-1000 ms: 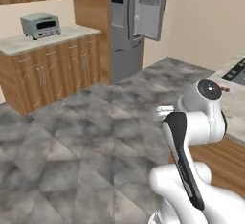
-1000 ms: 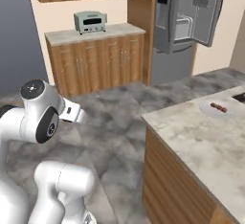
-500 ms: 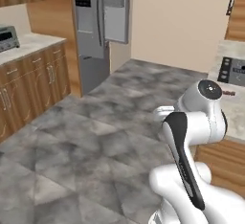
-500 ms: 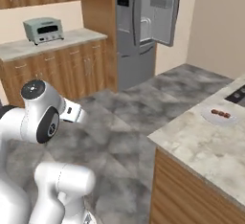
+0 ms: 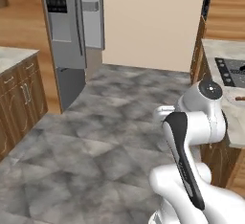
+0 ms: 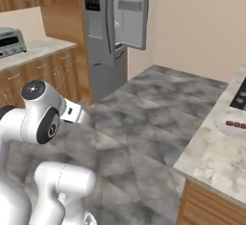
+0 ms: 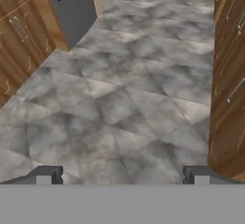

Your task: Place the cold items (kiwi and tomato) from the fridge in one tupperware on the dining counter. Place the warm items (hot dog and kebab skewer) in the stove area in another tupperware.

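Two fingertips (image 7: 48,174) spread wide, gripper (image 7: 122,175) empty | fridge (image 6: 113,27) door ajar, far ahead-left | plate (image 6: 233,125) on counter (image 6: 211,156)

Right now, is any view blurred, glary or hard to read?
Left base view: soft, low-detail render, fridge legible, no glare. Right base view: the plate holds small, indistinct food. Hand view: floor evenly lit, open claw tips dark at the bottom.

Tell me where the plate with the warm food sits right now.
In the right base view, the plate sits at the far right on the marble counter, just this side of the dark stovetop.
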You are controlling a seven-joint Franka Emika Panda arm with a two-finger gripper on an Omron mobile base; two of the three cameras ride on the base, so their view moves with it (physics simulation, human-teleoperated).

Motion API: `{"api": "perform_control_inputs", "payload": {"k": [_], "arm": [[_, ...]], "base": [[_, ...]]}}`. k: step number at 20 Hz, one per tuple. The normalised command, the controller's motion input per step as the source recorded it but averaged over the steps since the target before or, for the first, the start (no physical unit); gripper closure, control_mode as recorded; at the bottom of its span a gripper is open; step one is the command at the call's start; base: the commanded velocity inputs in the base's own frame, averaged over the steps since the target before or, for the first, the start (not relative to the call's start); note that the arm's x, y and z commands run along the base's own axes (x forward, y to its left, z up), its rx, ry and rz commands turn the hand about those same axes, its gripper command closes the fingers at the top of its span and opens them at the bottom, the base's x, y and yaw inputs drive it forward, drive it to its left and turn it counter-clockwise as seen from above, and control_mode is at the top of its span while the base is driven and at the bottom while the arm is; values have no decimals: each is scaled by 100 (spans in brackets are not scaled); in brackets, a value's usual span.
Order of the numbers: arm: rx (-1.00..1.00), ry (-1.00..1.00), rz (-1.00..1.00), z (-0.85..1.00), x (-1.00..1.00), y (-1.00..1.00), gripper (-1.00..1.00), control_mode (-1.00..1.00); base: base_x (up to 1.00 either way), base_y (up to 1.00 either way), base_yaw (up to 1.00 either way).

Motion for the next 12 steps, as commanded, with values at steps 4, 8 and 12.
{"api": "perform_control_inputs", "payload": {"k": [4, 8, 12], "arm": [[0, 0, 0, 0, 0, 0, -100, 100], [0, 0, 0, 0, 0, 0, -100, 100], [0, 0, 0, 0, 0, 0, -100, 100]], "base": [[100, 53, -34], [100, 19, -13], [100, 0, 0]]}}
